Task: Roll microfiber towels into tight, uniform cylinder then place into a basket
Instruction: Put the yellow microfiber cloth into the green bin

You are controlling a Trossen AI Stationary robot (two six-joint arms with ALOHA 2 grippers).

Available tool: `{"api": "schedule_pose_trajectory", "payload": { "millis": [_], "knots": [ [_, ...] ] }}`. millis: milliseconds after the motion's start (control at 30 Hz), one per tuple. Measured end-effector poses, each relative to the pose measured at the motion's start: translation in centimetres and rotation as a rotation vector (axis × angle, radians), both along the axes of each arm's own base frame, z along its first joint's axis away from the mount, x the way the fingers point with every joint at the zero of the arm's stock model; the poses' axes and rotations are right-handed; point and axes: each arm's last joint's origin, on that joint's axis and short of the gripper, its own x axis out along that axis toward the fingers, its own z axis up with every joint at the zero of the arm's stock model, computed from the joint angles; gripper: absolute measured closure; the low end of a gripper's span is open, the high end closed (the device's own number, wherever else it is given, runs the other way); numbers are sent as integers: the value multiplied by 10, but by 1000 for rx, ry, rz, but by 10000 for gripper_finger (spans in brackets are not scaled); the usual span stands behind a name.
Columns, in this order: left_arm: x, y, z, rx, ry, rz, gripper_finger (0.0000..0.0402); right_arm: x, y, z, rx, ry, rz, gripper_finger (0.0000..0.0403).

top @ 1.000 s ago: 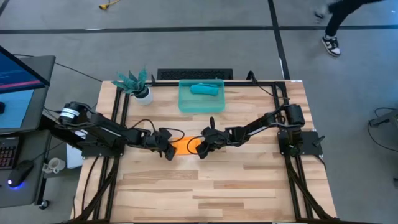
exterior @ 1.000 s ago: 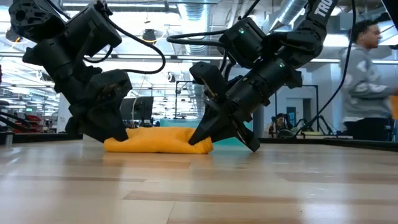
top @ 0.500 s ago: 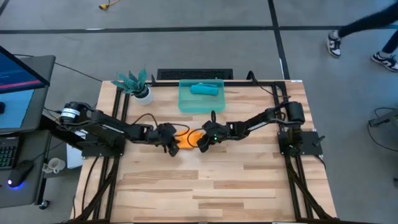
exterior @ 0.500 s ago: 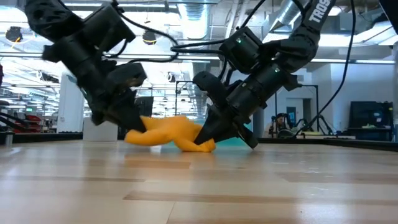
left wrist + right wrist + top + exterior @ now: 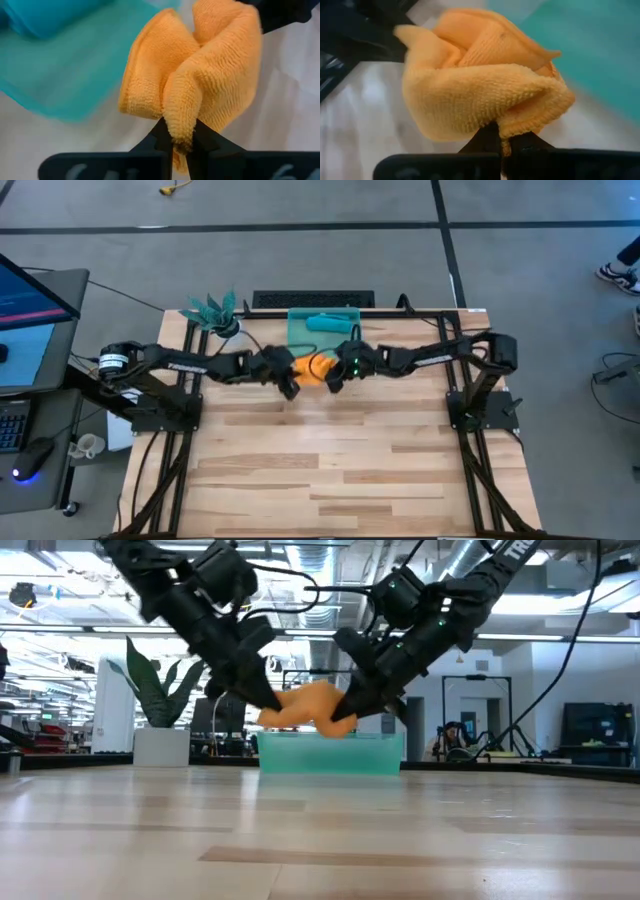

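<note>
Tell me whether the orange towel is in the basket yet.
Not yet. The orange towel hangs bunched in the air just in front of the basket, pinched between the left gripper and right gripper.

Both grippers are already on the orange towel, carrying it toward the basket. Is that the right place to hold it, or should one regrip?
Keep the end grips. The left gripper and right gripper each pinch one end of the orange towel, coming in from opposite sides, and it hangs bunched between them just in front of the basket. The loose roll would sag or unroll if held at the middle.
</note>
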Motion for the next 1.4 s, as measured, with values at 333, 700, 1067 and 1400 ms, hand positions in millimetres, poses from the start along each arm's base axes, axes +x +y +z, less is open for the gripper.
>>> {"api": "schedule_pose_trajectory", "payload": {
  "millis": [333, 700, 1067, 1400],
  "knots": [
    [5, 59, 46, 87, -34, 59, 387, -20, -64, 24, -84, -3, -67, 391],
    [23, 119, 14, 39, 70, 149, 386, -17, -118, 34, -81, 158, -89, 390],
    [29, 140, 10, -14, 127, 137, 386, -32, -127, 27, -26, 257, -103, 391],
    [29, 131, 6, -50, 169, 114, 386, -32, -113, 17, 5, 299, -87, 391]
  ]
}}
